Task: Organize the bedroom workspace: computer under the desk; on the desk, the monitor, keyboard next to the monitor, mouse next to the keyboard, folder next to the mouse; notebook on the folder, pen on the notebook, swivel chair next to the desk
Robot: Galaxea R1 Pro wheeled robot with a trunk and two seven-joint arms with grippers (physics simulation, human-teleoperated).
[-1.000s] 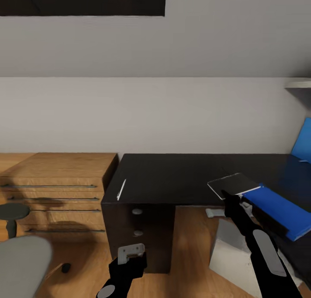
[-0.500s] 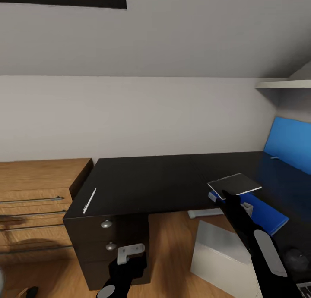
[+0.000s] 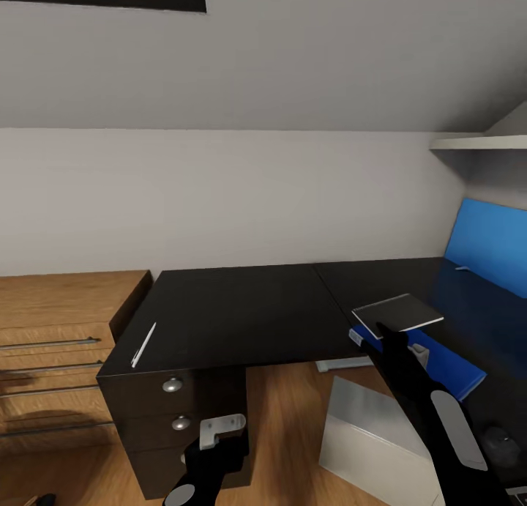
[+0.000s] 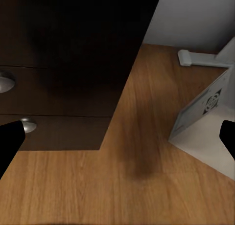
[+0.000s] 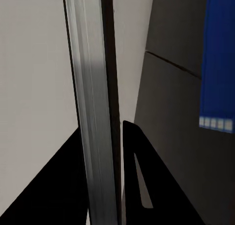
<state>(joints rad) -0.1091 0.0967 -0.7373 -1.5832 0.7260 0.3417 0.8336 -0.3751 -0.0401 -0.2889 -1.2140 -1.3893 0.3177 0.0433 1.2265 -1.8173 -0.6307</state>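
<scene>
Thin flat notebook point(image 3: 397, 314), right gripper point(image 3: 382, 331)

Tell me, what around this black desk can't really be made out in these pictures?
- Grey computer, head view: the right arm crosses it and the desk overhangs it.
- Blue folder, head view: partly covered by the notebook that the right pincer holds.
- Dark round thing, head view: too dim to identify.
- Left pincer, left wrist view: fingertips cut off by the edges.
</scene>
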